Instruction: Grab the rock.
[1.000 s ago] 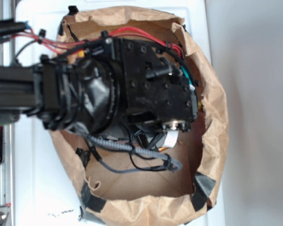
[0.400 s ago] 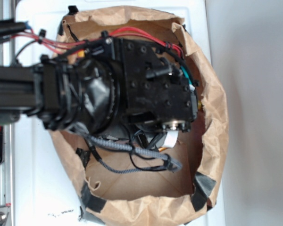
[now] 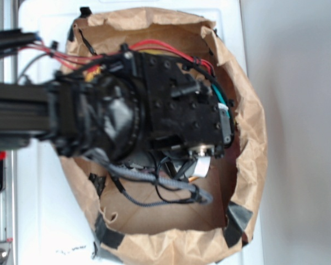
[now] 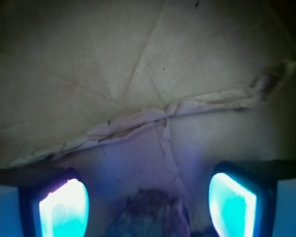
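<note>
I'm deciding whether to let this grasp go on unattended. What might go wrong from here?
1. The rock sits at the very bottom edge of the wrist view, between the open pincer fingers but only partly visible; closing now might catch just its tip and let it slip.
2. The arm fills the crumpled paper bag; cables hang near the bag's wall and could snag.

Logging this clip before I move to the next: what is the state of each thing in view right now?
rock: lying on the bag floor between the two fingers, not clamped or lifted, partly cut off by the wrist view's lower edge.
gripper: open, fingers spread either side of the rock.
paper bag: open at the top, rim crumpled, arm reaching into it.
</note>
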### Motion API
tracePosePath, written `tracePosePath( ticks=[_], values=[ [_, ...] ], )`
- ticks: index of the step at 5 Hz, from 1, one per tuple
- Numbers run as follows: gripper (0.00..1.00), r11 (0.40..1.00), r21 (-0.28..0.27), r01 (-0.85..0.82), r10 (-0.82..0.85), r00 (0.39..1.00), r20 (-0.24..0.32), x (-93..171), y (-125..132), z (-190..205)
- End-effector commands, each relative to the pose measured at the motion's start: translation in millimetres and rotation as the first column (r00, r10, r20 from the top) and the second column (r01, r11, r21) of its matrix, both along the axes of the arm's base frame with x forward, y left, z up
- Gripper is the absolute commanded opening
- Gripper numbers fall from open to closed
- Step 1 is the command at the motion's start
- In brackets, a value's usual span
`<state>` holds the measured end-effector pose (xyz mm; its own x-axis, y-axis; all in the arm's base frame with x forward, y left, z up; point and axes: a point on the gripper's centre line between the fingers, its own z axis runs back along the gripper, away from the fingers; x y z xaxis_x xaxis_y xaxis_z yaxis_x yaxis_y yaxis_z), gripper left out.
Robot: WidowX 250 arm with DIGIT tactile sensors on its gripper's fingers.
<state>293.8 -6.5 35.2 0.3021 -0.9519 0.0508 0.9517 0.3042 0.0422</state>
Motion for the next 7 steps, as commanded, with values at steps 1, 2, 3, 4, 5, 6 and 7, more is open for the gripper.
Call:
tracePosePath(
  ticks=[1,2,3,4,5,6,7],
  values=[
    [1.00,0.999,0.025,0.038,-0.038,0.999,0.023,0.5,-10.7,3.7],
    [1.00,0.997,0.067,0.031,-0.031,1.000,0.000,-0.8,-8.4,1.4],
    [1.00,0.997,0.078,0.014,-0.012,1.000,-0.025,-4.9,-2.4,-5.4],
    [1.00,0.996,0.084,0.004,0.000,0.999,-0.048,-10.0,-0.7,-9.3],
    [1.00,0.997,0.078,0.004,0.002,0.997,-0.075,-16.5,0.9,-16.5],
    [1.00,0.997,0.080,-0.004,0.011,0.996,-0.086,-18.2,3.9,-19.0],
    [1.00,0.996,0.085,-0.008,0.016,0.995,-0.103,-21.8,5.7,-22.0]
  ],
)
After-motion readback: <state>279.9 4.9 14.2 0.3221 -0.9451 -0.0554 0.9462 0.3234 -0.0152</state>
